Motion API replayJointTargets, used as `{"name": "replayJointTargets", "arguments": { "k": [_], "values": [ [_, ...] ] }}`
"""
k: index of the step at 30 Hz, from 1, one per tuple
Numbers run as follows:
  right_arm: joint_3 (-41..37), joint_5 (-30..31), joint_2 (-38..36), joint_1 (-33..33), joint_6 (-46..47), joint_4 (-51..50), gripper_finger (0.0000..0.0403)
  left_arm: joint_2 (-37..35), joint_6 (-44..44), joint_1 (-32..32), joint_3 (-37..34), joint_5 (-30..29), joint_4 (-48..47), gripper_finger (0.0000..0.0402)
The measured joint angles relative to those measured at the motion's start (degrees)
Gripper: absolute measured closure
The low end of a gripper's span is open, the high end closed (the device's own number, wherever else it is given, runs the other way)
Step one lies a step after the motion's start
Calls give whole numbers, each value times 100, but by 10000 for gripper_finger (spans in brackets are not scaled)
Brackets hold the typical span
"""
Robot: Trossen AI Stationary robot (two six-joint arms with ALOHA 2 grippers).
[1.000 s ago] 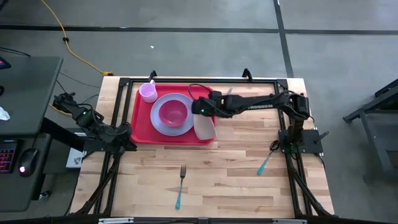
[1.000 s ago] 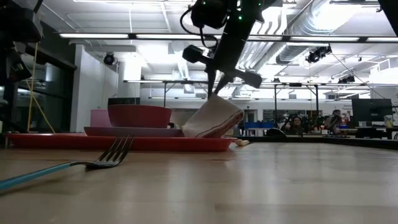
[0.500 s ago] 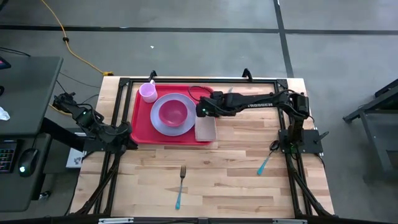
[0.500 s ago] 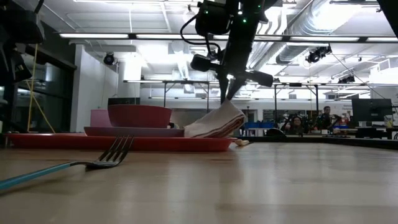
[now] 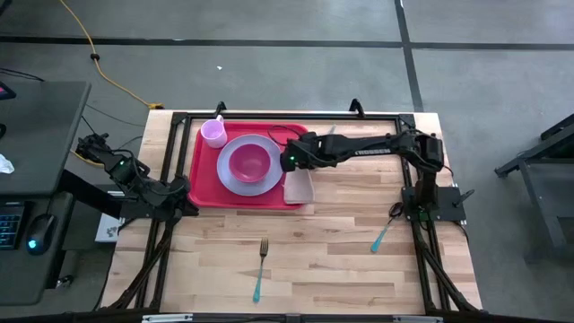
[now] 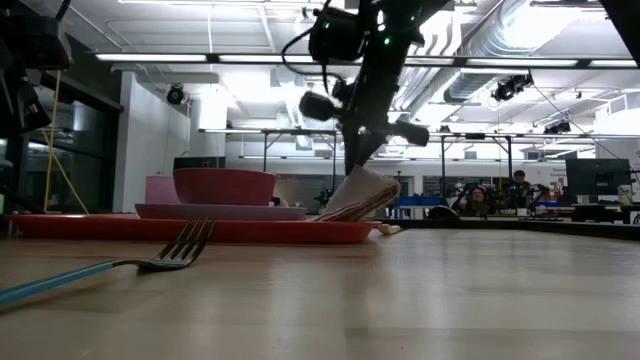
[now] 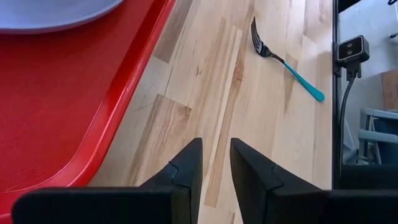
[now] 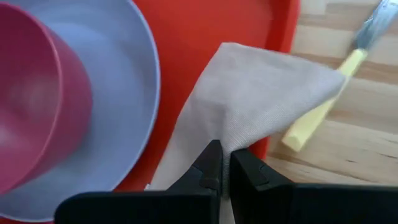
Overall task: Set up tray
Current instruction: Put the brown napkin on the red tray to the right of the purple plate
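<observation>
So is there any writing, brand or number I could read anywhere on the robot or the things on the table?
None can be read.
Right arm: pale lettering along it, too small to read.
Tray, plate, napkin, fork: no markings visible.

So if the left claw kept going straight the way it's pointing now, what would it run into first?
Probably nothing right away. In the left wrist view the left claw points along bare wooden table, just beside the red tray's rim. The blue-handled fork lies farther on and off to one side; depth is hard to judge.
</observation>
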Motion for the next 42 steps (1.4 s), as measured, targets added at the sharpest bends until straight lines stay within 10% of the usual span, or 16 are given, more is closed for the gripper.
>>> {"name": "replayJointTargets", "arguments": {
  "k": [42],
  "values": [
    [-2, -302, 659, -507, 73, 432, 403, 0, -108, 2, 0, -5, 23, 291]
  ]
}}
